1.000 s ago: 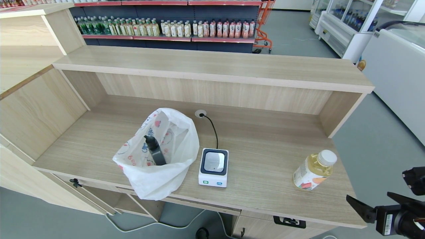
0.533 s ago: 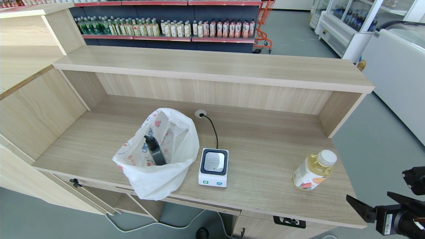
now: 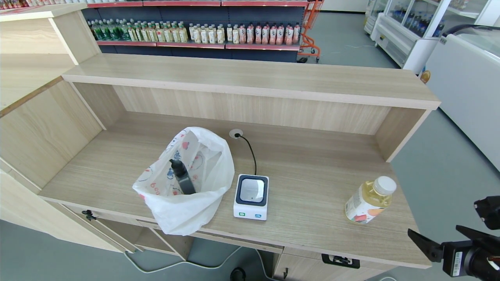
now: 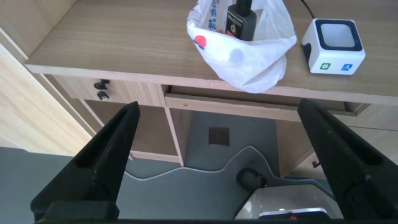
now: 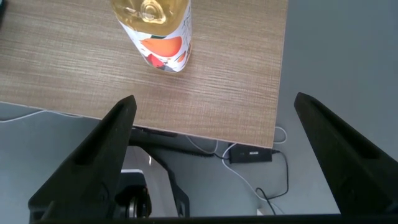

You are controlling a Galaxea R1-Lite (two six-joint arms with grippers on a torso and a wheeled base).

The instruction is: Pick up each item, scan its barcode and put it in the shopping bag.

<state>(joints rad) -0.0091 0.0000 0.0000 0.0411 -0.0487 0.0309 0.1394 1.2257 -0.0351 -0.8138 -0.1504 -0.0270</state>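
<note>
Practically nothing has moved in the last second. The shopping bag [image 3: 187, 183] stands open on the table [image 3: 312, 164] exactly where it was, with a dark bottle [image 3: 183, 177] upright inside it. The scanner [image 3: 252, 196] sits just beside the bag on its right, window facing up. The juice bottle [image 3: 370, 200] has not shifted either; it stands upright near the right end of the table, close to the front edge and well apart from the scanner.

The right hand [image 5: 211, 102] has kept its place off the front right corner of the table, above the level of the tabletop, with its fingers spread wide and nothing between them. The juice bottle lies ahead of it, near but untouched. The left hand [image 4: 219, 107] is likewise spread open and empty, low in front of the table, facing the bag and scanner from above the edge.

So this looks like a pause between items: one is bagged and the juice bottle is not yet picked up. I would expect the right hand to move in and close around it, then carry it over the scanner.
</note>
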